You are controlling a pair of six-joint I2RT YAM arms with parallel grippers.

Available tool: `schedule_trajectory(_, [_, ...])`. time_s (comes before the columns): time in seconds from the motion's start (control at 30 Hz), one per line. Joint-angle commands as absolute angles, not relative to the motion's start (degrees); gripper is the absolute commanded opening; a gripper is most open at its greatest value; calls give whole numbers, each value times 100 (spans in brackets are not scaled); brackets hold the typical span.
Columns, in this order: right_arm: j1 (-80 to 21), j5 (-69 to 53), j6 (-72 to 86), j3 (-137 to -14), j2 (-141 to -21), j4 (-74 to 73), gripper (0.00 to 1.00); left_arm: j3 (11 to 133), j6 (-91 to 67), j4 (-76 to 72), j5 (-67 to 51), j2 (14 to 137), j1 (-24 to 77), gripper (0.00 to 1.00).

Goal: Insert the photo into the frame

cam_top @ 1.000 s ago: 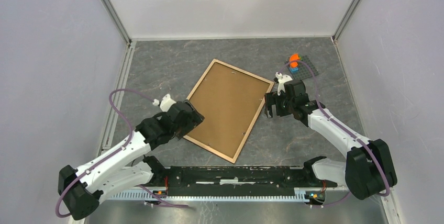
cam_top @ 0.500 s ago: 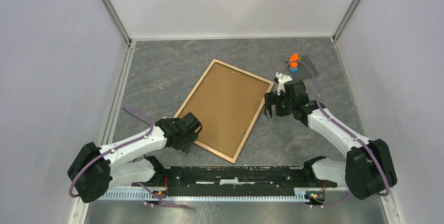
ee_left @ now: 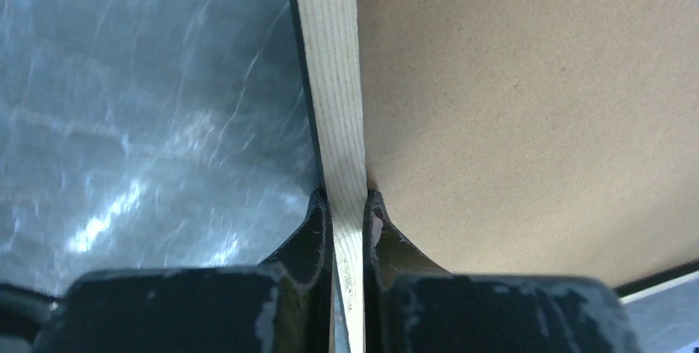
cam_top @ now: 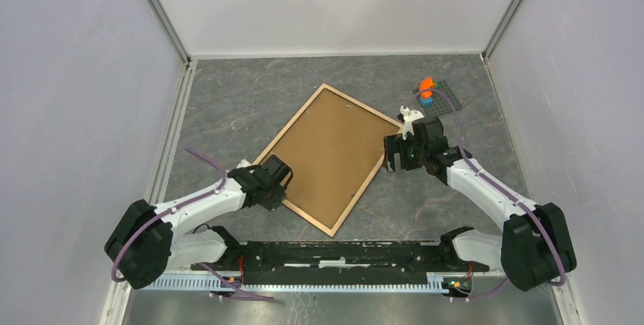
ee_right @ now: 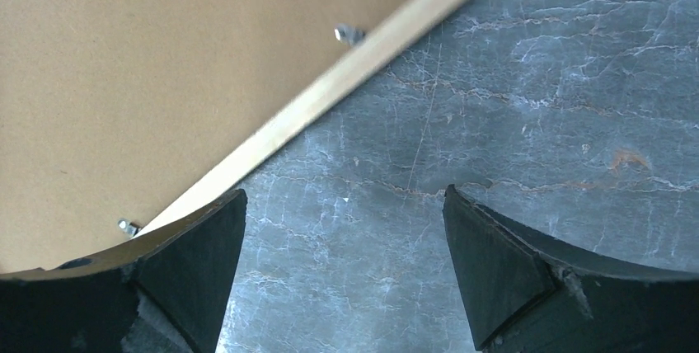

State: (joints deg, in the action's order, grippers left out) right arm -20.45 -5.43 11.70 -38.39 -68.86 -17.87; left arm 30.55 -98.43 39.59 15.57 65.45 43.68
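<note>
The frame point(cam_top: 367, 177) lies flat mid-table with its light wood rim up, filled by a brown fibreboard backing point(cam_top: 330, 150). My left gripper point(cam_top: 277, 188) is at the frame's near-left edge. In the left wrist view its jaws point(ee_left: 349, 196) are shut on the wood rim point(ee_left: 334, 81), with the backing point(ee_left: 527, 105) on the right. My right gripper point(cam_top: 393, 154) stands open just off the frame's right edge. The right wrist view shows bare table between its fingers point(ee_right: 342, 204) and the rim point(ee_right: 330, 93) running up past the left finger. The photo is out of view.
A small grey studded plate point(cam_top: 444, 101) with an orange piece point(cam_top: 427, 83) sits at the back right, behind my right gripper. White walls with metal rails enclose the table on three sides. Small metal tabs point(ee_right: 349, 35) stick out along the frame's inner edge.
My left gripper came down onto the frame's near-left edge and closed on the rim. The frame turned slightly, its far corner shifting right. My right arm stayed put.
</note>
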Motion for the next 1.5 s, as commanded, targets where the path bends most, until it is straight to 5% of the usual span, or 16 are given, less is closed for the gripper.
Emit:
schedule_trajectory(0.0, [-2020,-413,993,-3907,-6833,-1760,94,3193,-6809,3103,1769,6835,3868,2])
schedule_trajectory(0.23, [-2021,-176,819,-4036,-6876,-1910,95,4069,-3000,2968,1785,7148,3280,2])
schedule_trajectory(0.4, [-2021,-92,892,-4007,-7031,-1818,95,4623,-1832,3071,2447,7748,2979,2])
schedule_trajectory(0.77, [-2017,801,1121,-4368,-7572,-1937,92,5098,-1740,2997,1788,8700,2393,2])
schedule_trajectory(1.47, [-2020,1181,1968,-4436,-8678,-1451,64,5203,-1819,3059,1536,8931,2252,2])
